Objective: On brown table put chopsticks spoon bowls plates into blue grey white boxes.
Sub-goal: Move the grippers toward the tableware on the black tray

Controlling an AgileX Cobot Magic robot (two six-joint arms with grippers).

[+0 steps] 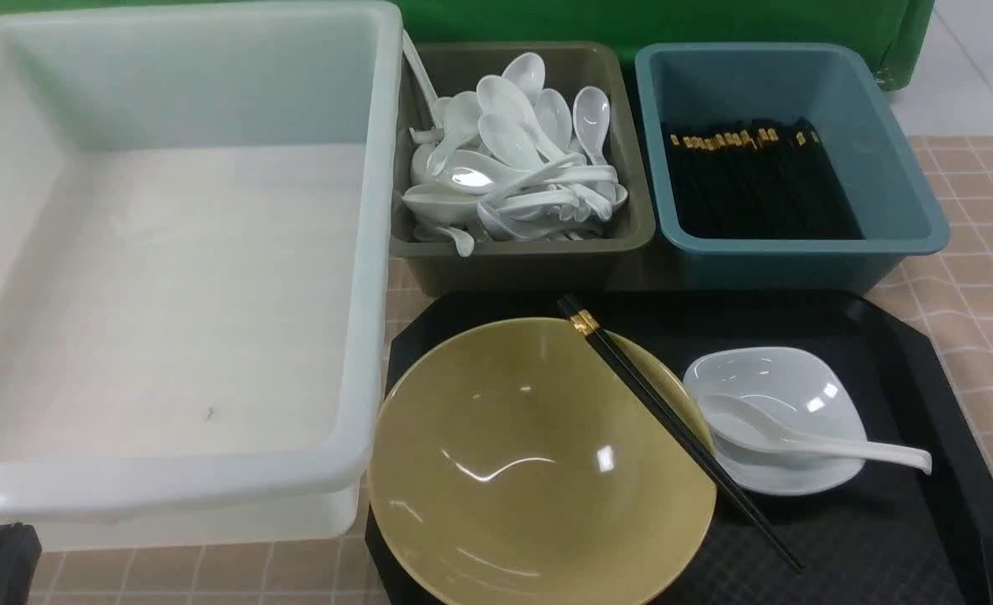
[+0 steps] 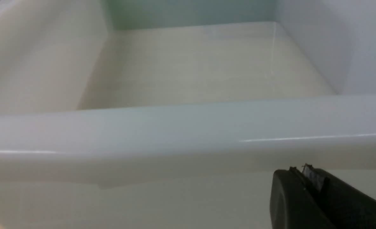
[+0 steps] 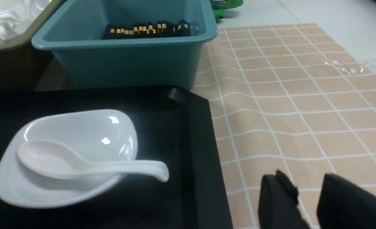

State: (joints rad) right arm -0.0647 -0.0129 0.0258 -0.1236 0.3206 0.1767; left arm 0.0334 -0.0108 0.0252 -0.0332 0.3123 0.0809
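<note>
The left pincer (image 2: 304, 171) lies nearest, a black wedge low at the robot's left. Its jaws are pressed together on nothing, and its tip is close to the front wall of the large translucent white plastic tub (image 1: 177, 483), below the rim. That arm sits low, aimed at the tub wall.

The tub stands on the left of the pinkish-tan, grid-lined worktop (image 3: 286, 105). Just right of it lies a black textured tray (image 1: 925, 538). At the tray's left sits the wide, glossy olive-yellow bowl (image 1: 513, 470), its rim just beside the tub's near corner.

Behind the tray stand two bins. The olive-grey plastic bin (image 1: 522, 269) holds a heap of white spoons (image 1: 513, 160). The teal-blue plastic bin (image 1: 799, 265) holds a row of black sticks (image 1: 757, 185).

The small glossy white rounded-square dish (image 1: 799, 386) rests on the tray, right of the bowl. The black chopsticks (image 1: 673, 424) lie across the bowl's right rim, gold bands at the far end and thin tips down on the tray.

The white ceramic soup spoon (image 1: 807, 441) has its scoop in the dish and its handle pointing right.

The right pincer (image 3: 307, 187) hovers low over the worktop, just past the tray's right edge. Its jaws are partly apart and hold nothing. It points forward, with the spoon's handle near on its left but not touching.
</note>
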